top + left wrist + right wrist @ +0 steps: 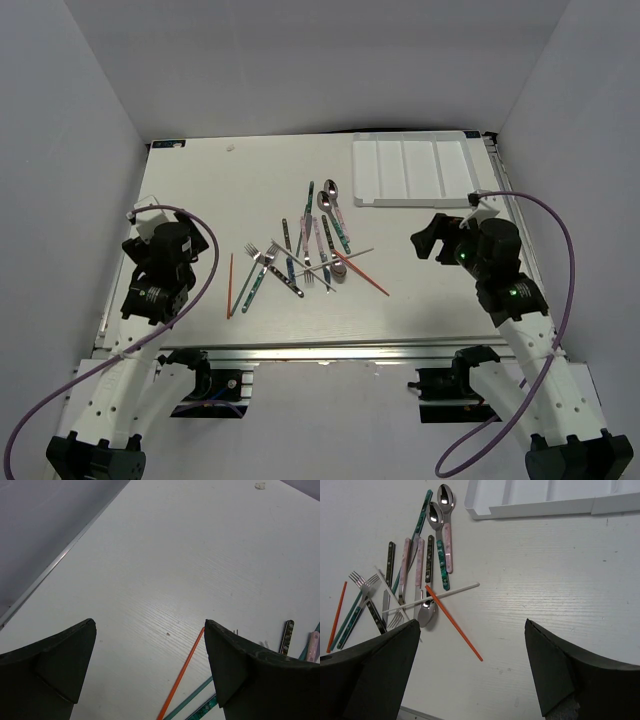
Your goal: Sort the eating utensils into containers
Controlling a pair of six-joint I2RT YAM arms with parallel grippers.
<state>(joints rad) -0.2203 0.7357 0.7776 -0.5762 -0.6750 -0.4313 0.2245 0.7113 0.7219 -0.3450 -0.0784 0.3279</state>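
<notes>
Your left gripper (149, 625) hangs wide open, gripping nothing; the table (200, 190) edge runs close by at its 9 o'clock; an orange chopstick (230, 285) lies at 4 o'clock; the utensils (315, 245) lie heaped mid-table; your right gripper (472, 625) gapes empty beside them; the white tray (358, 170) sits at its 12 o'clock, along the far edge.

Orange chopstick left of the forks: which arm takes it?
Left, likely: the orange chopstick lies just beside the open left gripper; the right gripper is across the pile, near the tray.
</notes>
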